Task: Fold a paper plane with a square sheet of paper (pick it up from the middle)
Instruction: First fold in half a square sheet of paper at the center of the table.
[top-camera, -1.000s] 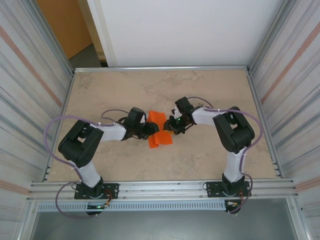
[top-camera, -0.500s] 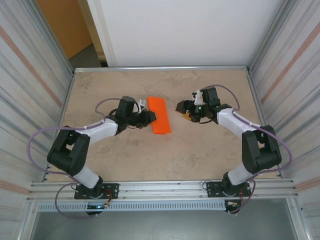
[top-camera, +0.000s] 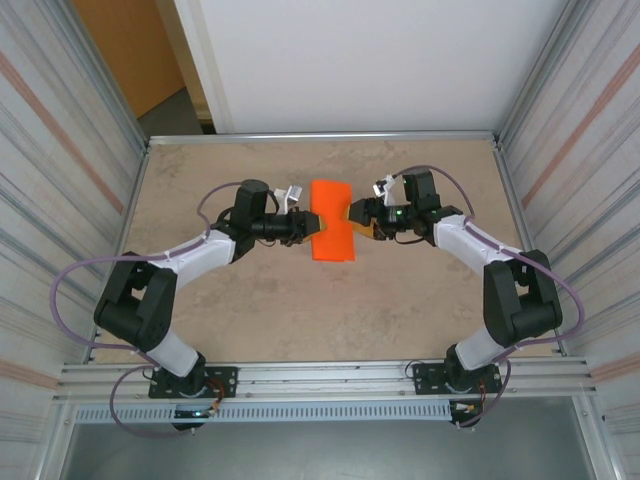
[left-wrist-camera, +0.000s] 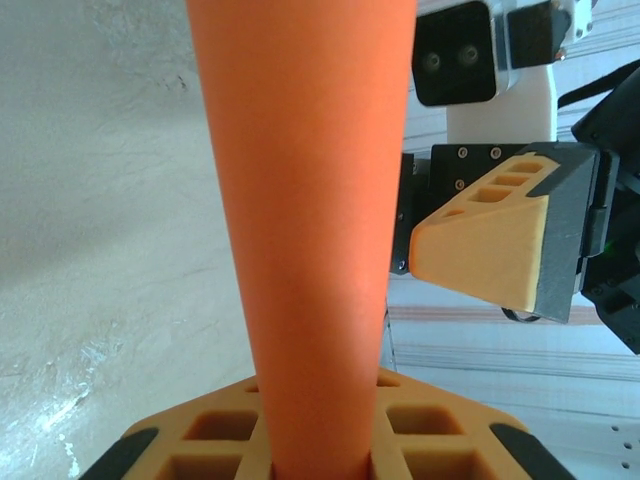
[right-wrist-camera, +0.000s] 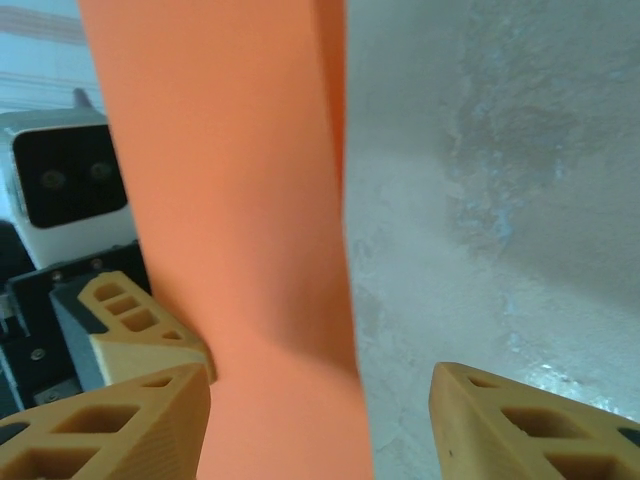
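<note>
Orange sheet of paper (top-camera: 333, 232), folded to a narrow rectangle, over the far middle of the table (top-camera: 250, 310), between the two arms. Left gripper (top-camera: 303, 226) clamped shut on its left edge, paper running straight out from between the closed pads (left-wrist-camera: 430, 440). Right gripper (top-camera: 356, 216) at the opposite edge, jaws spread wide, paper just beside one finger (right-wrist-camera: 110, 420), not pinched.
</note>
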